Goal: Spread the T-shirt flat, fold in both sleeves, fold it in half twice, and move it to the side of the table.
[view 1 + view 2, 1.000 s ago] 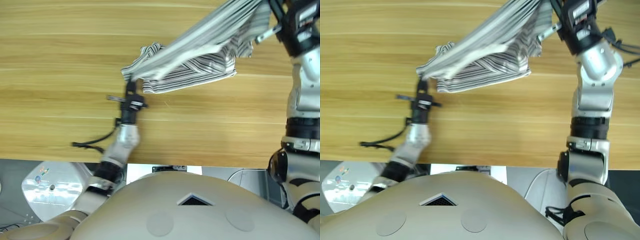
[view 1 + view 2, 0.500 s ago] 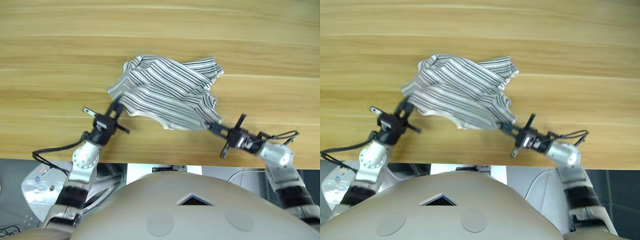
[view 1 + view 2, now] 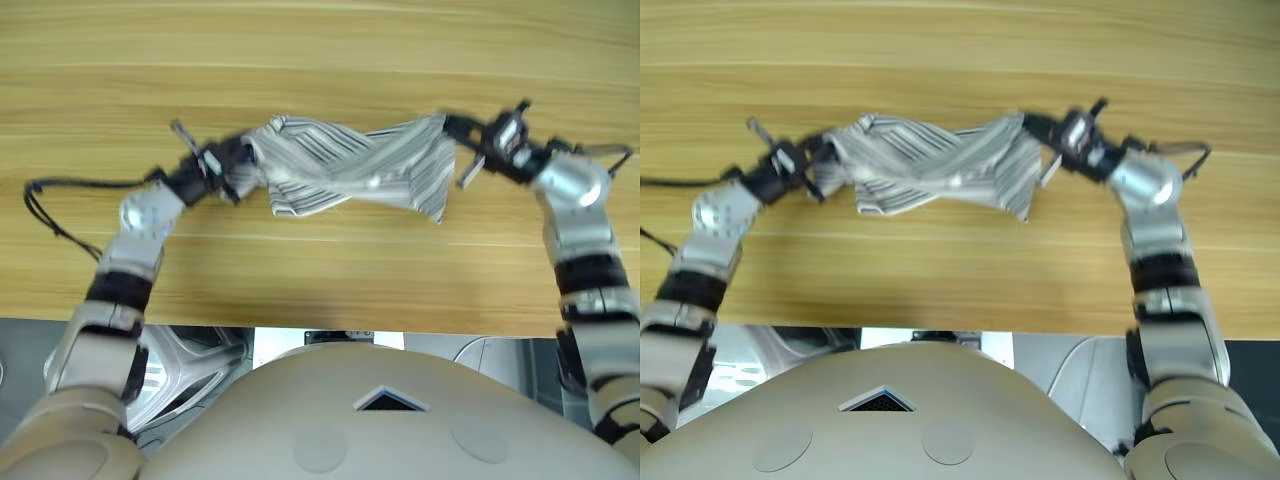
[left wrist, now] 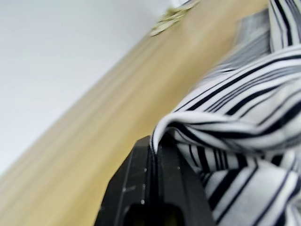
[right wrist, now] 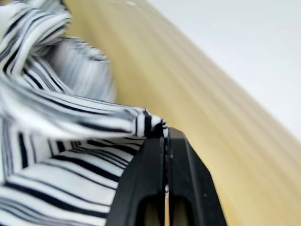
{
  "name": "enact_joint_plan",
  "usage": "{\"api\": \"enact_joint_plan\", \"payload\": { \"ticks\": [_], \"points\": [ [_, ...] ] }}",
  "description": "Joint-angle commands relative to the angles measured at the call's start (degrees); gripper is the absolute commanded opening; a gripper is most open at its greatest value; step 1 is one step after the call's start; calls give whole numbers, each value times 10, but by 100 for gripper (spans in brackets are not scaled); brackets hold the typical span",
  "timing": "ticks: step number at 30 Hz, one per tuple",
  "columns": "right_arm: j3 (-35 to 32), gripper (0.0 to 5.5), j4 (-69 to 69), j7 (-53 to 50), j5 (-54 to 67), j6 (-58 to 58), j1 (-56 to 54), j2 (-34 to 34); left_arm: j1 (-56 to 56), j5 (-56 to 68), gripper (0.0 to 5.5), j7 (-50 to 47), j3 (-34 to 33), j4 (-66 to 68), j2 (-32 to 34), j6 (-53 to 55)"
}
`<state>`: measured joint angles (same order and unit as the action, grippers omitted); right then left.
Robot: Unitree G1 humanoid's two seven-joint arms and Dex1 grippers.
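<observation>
The black-and-white striped T-shirt (image 3: 345, 175) hangs twisted and stretched between my two grippers above the wooden table (image 3: 320, 60). My left gripper (image 3: 240, 160) is shut on the shirt's left end, and its closed fingers (image 4: 155, 160) pinch a bunched fold of the T-shirt (image 4: 244, 132). My right gripper (image 3: 452, 128) is shut on the shirt's right end; its closed fingers (image 5: 164, 150) clamp a striped edge of the T-shirt (image 5: 56, 141). A loose corner droops below the right end.
The table's front edge (image 3: 320, 325) runs across just below the arms. A black cable (image 3: 45, 205) trails from the left arm over the table. Bare wood lies beyond and to both sides of the shirt.
Both grippers have moved away from the front edge. The shirt, draped over the table half a second ago, is now pulled taut and twisted between them.
</observation>
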<state>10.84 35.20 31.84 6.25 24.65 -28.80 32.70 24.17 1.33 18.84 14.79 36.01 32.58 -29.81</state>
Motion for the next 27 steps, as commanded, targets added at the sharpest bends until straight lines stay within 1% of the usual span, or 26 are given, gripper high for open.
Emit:
{"api": "enact_joint_plan", "payload": {
  "ticks": [1,2,3,4,5,6,7,8,9,10,11,12,13,14,15,16,17,20,24,27],
  "points": [
    [-97,0,240,-797,-202,17,-557,-5,654,135,7,-410,-246,289,-100,16],
    [-115,0,185,-867,-249,54,-574,11,701,165,7,-389,-267,263,-100,-33],
    [-136,0,135,-884,-275,94,-566,20,708,194,7,-326,-276,212,-102,-85],
    [-153,0,105,-868,-278,132,-548,21,687,241,7,-231,-278,146,-112,-109],
    [-164,0,111,-747,-210,176,-515,5,611,284,7,-115,-254,53,-124,-117],
    [-167,0,120,-538,-87,169,-450,-30,497,315,7,2,-216,-18,-138,-90],
    [-165,0,121,-379,8,147,-393,-57,411,332,7,84,-186,-57,-147,-62],
    [-142,0,90,-224,80,107,-285,-76,306,312,7,137,-148,-56,-148,-49],
    [-107,0,41,-124,120,88,-168,-80,215,283,7,171,-118,-33,-144,-54],
    [-68,0,-16,-56,146,86,-50,-72,131,257,7,197,-95,-15,-134,-61],
    [-28,0,-97,8,187,84,80,-49,26,248,7,225,-72,-32,-117,-62],
    [6,0,-164,59,219,92,182,-20,-61,236,7,244,-54,-59,-99,-80],
    [54,0,-246,116,253,115,304,40,-168,240,7,276,-27,-107,-72,-84],
    [85,0,-305,152,277,133,415,89,-270,224,7,293,5,-143,-41,-102],
    [92,0,-340,167,285,139,500,117,-357,187,7,297,38,-163,-11,-125],
    [90,0,-354,167,269,145,555,133,-420,149,7,295,57,-174,10,-135],
    [81,0,-367,166,261,138,583,135,-455,113,7,283,63,-179,19,-140],
    [70,0,-390,169,227,111,596,126,-494,64,7,256,49,-190,19,-126],
    [27,0,-358,173,203,71,565,112,-515,45,7,231,32,-209,19,-121],
    [10,0,-316,174,160,63,547,106,-517,34,7,196,3,-194,14,-116]
  ]
}}
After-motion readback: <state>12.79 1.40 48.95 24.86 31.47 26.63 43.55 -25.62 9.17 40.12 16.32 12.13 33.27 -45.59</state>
